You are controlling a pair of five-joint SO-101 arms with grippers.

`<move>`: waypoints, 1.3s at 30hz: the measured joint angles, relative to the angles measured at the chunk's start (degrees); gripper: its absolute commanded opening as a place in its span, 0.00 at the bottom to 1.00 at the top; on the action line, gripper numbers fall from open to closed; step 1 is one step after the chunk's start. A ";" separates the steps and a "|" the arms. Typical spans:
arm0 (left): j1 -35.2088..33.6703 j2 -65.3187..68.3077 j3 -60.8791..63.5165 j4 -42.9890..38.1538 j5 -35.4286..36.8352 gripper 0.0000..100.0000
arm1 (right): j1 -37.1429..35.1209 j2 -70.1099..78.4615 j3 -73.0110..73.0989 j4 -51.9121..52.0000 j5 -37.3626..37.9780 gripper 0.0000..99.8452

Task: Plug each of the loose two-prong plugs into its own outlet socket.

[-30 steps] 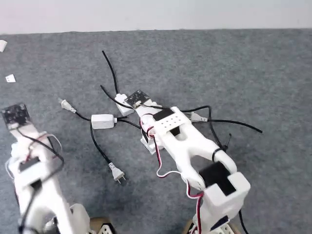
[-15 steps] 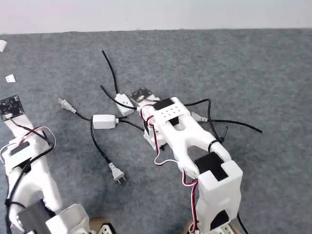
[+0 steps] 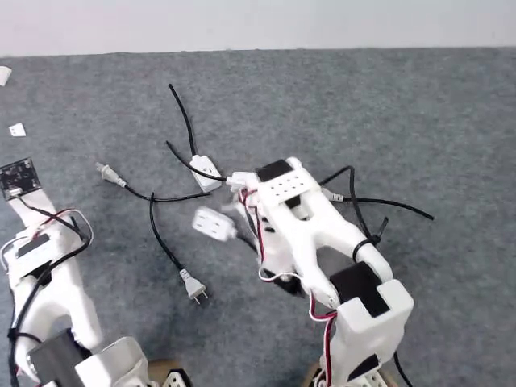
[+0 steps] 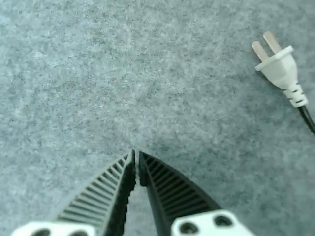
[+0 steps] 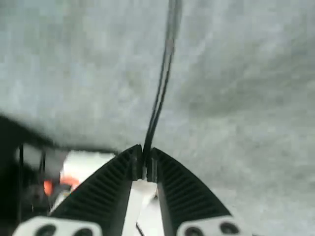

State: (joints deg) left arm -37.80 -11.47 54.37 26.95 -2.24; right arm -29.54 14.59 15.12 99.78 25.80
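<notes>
High view, left to right: the left arm [image 3: 44, 266] stands at 8 o'clock on the grey carpet [image 3: 419, 105]. A left plug [image 3: 105, 171] lies at 9 o'clock from the upper socket block [image 3: 205, 172], loose on its black cable [image 3: 161, 196]. A near plug [image 3: 192, 286] lies at 7 o'clock from the lower socket block [image 3: 214, 224], and this block sits at 6 o'clock from the upper one, apart from it. The right arm [image 3: 310, 230] reaches from 5 o'clock towards the two blocks, its wrist just beside them and covering its own fingers. A right plug [image 3: 330, 195] lies at 3 o'clock from that wrist.

Left wrist view adds what the overhead camera hides: the left gripper [image 4: 137, 157] is clenched on nothing, its tips together above bare carpet. A two-prong plug [image 4: 278, 66] lies well apart from it, prongs free. Which of the plugs it is cannot be told.

Right wrist view shows the right gripper [image 5: 143, 160] clamped on a black cord, which runs away over the carpet.
</notes>
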 measured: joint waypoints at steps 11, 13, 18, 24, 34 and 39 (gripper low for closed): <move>0.00 0.00 0.00 0.00 0.00 0.01 | -4.57 0.00 17.23 -14.68 10.37 0.22; 0.00 0.00 0.00 0.00 0.00 0.01 | -4.75 -0.09 17.05 -14.24 9.49 0.25; 0.18 0.00 0.00 0.00 0.00 0.02 | -4.48 -0.53 9.49 -9.14 8.09 0.25; 0.18 0.00 0.00 0.00 0.00 0.02 | -4.04 -0.53 -5.36 -0.26 7.82 0.25; 0.18 0.00 0.00 0.00 0.00 0.02 | -9.23 -0.53 -11.34 -16.79 -6.07 0.25; 0.18 0.00 0.00 0.00 0.00 0.02 | -13.01 -0.53 -5.45 -29.19 -11.34 0.25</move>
State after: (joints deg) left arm -37.63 -11.47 54.37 26.95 -2.24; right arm -42.55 14.07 9.67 70.59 14.46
